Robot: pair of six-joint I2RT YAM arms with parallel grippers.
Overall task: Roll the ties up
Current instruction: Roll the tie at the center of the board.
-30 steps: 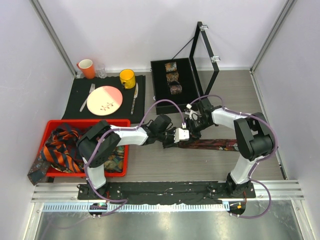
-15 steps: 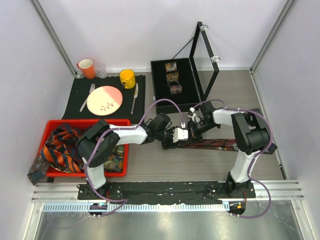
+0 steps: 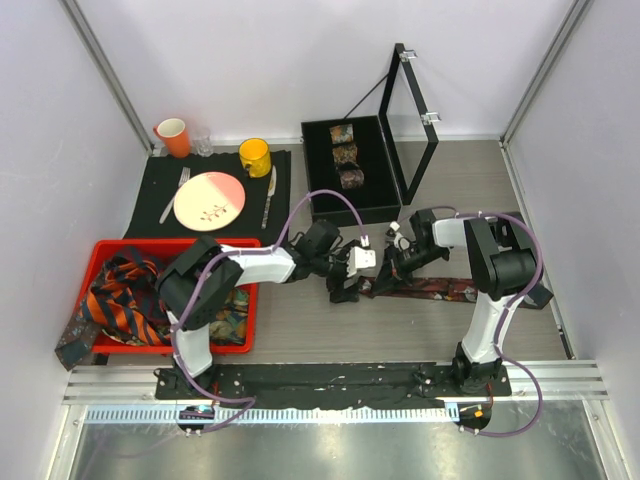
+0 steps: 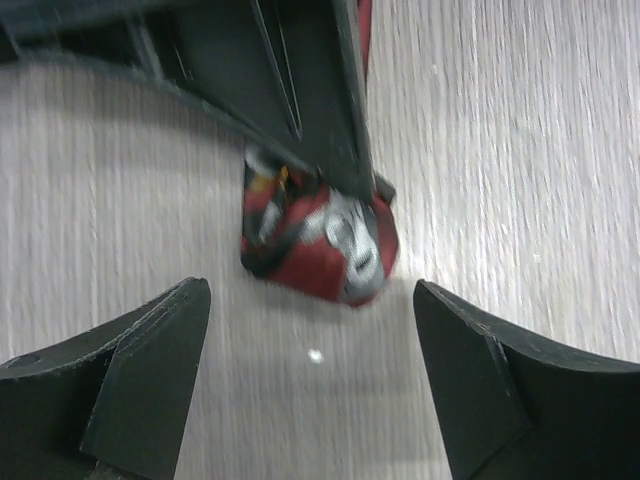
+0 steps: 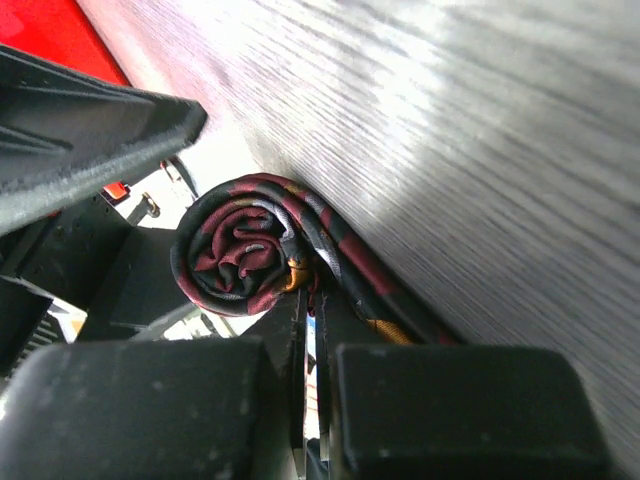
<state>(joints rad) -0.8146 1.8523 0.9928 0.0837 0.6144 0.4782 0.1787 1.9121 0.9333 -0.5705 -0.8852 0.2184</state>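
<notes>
The tie (image 5: 400, 300) has its coil (image 4: 320, 245) pinched in our right gripper (image 5: 312, 320) — our left gripper (image 4: 312, 320), agape just beside the coil, should brace it as we wind.

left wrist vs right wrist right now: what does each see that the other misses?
Left wrist only: left gripper open, clear of the roll on both sides. Right wrist only: the roll's spiral end, the tie's flat tail, a red bin corner. Both: the dark red roll on the table, right gripper shut on it.
</notes>
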